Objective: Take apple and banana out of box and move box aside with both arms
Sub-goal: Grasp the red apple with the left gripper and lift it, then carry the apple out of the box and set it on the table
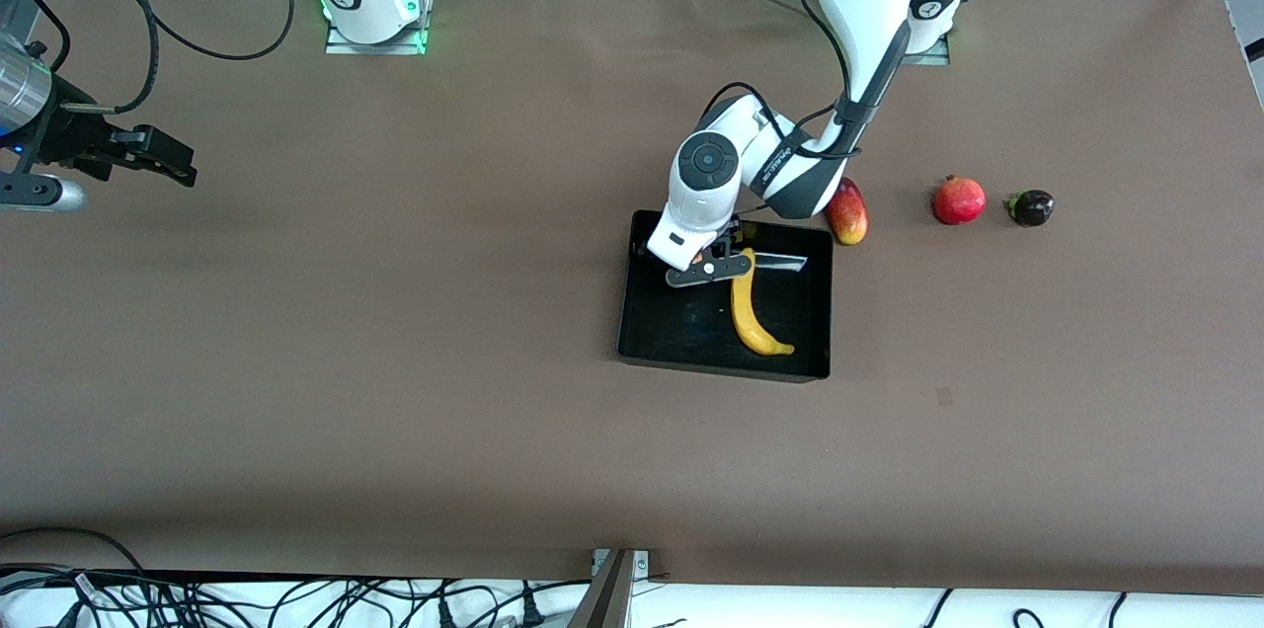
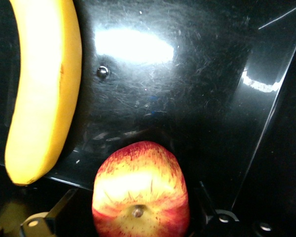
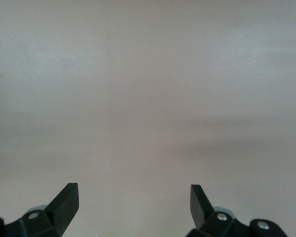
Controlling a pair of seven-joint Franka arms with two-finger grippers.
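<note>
The black box (image 1: 724, 359) sits on the brown table (image 1: 395, 361), and everything else is placed from it. Inside it the banana (image 1: 750, 312) lies lengthwise on the glossy floor, its lower tip close to the wall nearest the front camera. The left gripper (image 1: 707, 265) is down inside the box, beside the banana's upper end, and its fingers are open over the apple (image 2: 140, 192); the left wrist view shows the red-and-yellow fruit between them, on the box floor. A mango-like fruit (image 1: 847, 211) lies just outside the box's corner toward the left arm's end of the table, with a pomegranate (image 1: 959, 199) and a small dark fruit (image 1: 1031, 207) farther that way. The right arm waits well apart from the box toward the right arm's end of the table, its right gripper (image 3: 134, 202) spread wide over bare table, holding nothing.
</note>
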